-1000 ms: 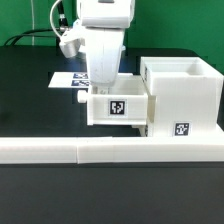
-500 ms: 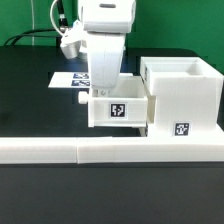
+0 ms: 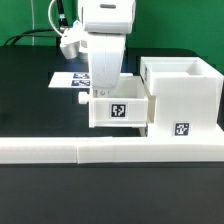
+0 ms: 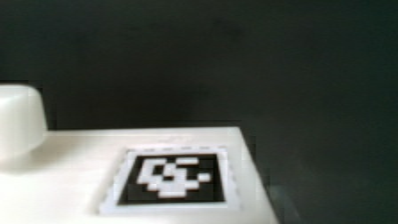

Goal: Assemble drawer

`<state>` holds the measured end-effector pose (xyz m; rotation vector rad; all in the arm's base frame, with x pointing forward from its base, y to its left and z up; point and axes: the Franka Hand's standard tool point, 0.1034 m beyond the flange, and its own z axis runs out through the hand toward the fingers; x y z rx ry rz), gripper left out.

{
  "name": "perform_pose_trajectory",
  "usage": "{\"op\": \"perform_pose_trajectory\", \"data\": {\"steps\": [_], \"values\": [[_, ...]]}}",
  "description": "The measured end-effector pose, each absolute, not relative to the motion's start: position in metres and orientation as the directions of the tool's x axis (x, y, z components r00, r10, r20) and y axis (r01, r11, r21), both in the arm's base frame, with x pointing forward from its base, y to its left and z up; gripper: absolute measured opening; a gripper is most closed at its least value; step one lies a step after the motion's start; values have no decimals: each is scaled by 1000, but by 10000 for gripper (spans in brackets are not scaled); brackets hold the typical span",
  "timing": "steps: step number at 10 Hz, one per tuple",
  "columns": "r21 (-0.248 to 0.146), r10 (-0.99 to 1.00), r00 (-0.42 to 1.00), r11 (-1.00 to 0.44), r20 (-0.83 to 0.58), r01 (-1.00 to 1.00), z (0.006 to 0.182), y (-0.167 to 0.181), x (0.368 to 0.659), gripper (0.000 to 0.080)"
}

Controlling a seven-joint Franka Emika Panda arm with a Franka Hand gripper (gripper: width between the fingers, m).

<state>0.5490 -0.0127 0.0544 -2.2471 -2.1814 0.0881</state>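
housing: tall white box of the drawer (image 3: 182,98) at right centre of the exterior view, open at the top, standing on the black surface (image 3: 30,95); one square black-and-white tag shows low on its front face.
tray: small white tray (image 3: 119,107) at the middle of the exterior view, its right end touching or entering the housing's left side; which one cannot be told. a square tag sits on its front face.
tray, wrist view: white flat face with a black-and-white tag (image 4: 171,176) fills the lower part of the frame; picture is blurred, tag pattern not readable.
rounded white part: pale rounded shape (image 4: 18,122) at the left edge of the wrist view, just above the white face; too blurred to name.
gripper: white gripper (image 3: 103,84) hangs straight down from the upper middle of the exterior view, its lower end right behind the tray's top edge.
fingers: tips hidden behind the tray's front wall; cannot tell whether they are spread, closed, or gripping the tray.
marker board: thin flat white board (image 3: 66,80) with dark tags lies on the surface at left centre, partly hidden behind the gripper and tray.
bar: long low white bar (image 3: 70,151) runs across the lower part of the exterior view, in front of tray and housing, with a seam left of centre.
surface: black, seen left of the tray and below the bar; also the dark upper area of the wrist view.
cable: dark cable (image 3: 57,18) at upper left beside the arm.
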Motion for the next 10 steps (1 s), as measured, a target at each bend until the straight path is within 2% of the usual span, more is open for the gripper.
{"op": "perform_pose_trajectory", "data": {"steps": [9,10], "values": [[-37,999,15,-17,-36,999,59,-7,551,42],[-26,999,17,-18,-34,1000,58,-8,552,42]]}}
